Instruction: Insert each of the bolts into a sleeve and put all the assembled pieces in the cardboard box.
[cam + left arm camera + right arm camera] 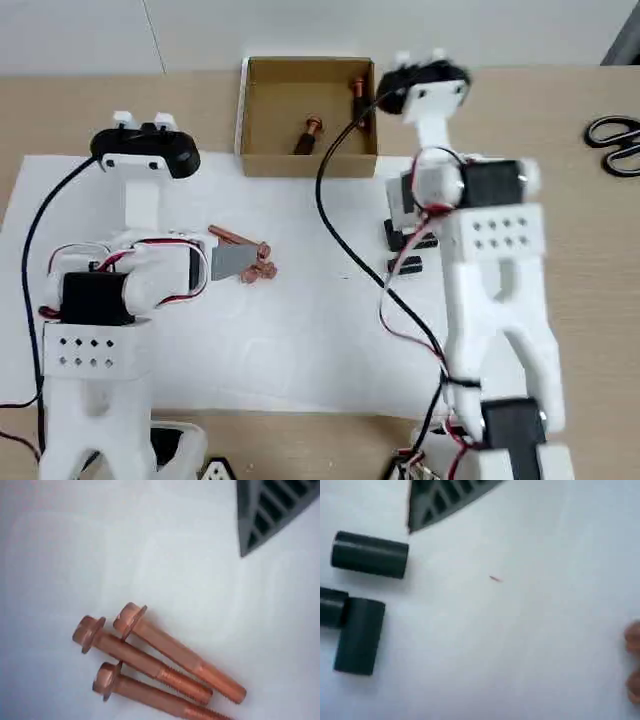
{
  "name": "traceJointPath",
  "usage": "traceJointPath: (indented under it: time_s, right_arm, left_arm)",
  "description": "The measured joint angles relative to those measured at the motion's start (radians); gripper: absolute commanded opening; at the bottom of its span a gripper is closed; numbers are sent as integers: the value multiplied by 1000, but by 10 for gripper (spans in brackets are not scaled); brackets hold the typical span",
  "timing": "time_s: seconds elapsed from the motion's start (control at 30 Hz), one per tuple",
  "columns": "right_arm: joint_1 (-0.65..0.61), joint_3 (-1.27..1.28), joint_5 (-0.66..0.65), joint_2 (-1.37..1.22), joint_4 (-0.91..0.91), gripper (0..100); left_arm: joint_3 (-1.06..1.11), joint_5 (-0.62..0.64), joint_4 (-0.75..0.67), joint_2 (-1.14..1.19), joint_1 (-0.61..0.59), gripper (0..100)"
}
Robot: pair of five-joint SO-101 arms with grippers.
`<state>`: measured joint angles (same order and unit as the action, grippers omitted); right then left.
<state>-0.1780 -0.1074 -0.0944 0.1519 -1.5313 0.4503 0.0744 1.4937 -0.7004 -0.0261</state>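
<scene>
We see 3 bolts [150, 660] just beside L gripper [270, 510], sleeves [370, 554] near R gripper [440, 502]. Can't tell either grip's opening.

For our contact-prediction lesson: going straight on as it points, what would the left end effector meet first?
Probably the three copper bolts lying just ahead of the left end effector, though height is unclear.

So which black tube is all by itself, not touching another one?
The sleeve lying apart, with bare white sheet all round it. The other two sleeves touch, one's end against the other's side.
</scene>
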Motion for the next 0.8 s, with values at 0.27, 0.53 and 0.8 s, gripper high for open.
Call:
traceJointPath:
  time_s: [0.27,0.53,0.8]
  right_arm:
    - [-6,-26,-14,-342,115,273]
    - [-14,-137,-14,-609,192,273]
    - [-29,-184,-14,-726,212,253]
  left_arm:
    - [32,0,0,0,0,372]
    - [32,0,0,0,0,372]
    - [32,0,0,0,0,372]
